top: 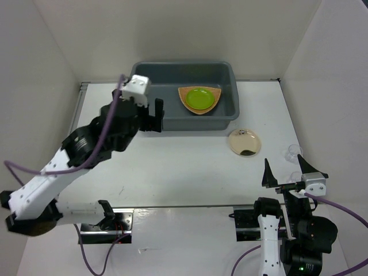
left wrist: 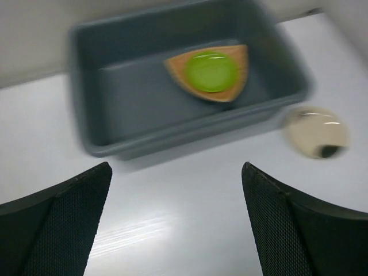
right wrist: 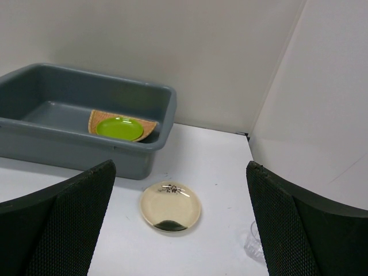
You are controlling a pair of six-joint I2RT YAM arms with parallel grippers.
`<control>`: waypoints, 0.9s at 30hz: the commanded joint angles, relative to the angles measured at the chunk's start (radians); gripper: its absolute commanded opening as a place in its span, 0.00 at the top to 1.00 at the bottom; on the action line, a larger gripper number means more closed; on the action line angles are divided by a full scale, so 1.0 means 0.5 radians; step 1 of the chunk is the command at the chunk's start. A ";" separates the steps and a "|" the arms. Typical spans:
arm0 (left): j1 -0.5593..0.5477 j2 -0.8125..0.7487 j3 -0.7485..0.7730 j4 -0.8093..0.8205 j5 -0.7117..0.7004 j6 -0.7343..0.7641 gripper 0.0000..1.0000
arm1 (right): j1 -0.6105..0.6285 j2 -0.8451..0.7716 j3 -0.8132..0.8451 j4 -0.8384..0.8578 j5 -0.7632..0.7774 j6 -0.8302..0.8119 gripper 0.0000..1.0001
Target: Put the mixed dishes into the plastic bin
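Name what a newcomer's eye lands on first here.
The lime-green plate stands out most, sitting on the orange woven tray inside the dark grey bin at the far side of the table. Next is the shiny cream-gold plate, alone on the white surface just in front of the bin's right end, with a clear cup nearer the right gripper. Both grippers are open and empty, the left gripper hanging by the bin's near wall.

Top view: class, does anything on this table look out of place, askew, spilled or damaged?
Nothing looks spilled or broken. The green plate sits on the woven tray inside the bin; the cream-gold plate and clear cup rest on the table, outside it.
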 commanded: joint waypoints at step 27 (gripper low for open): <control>0.100 1.367 -1.741 3.599 1.754 -2.319 0.00 | -0.034 -0.046 -0.006 0.070 0.005 0.028 0.02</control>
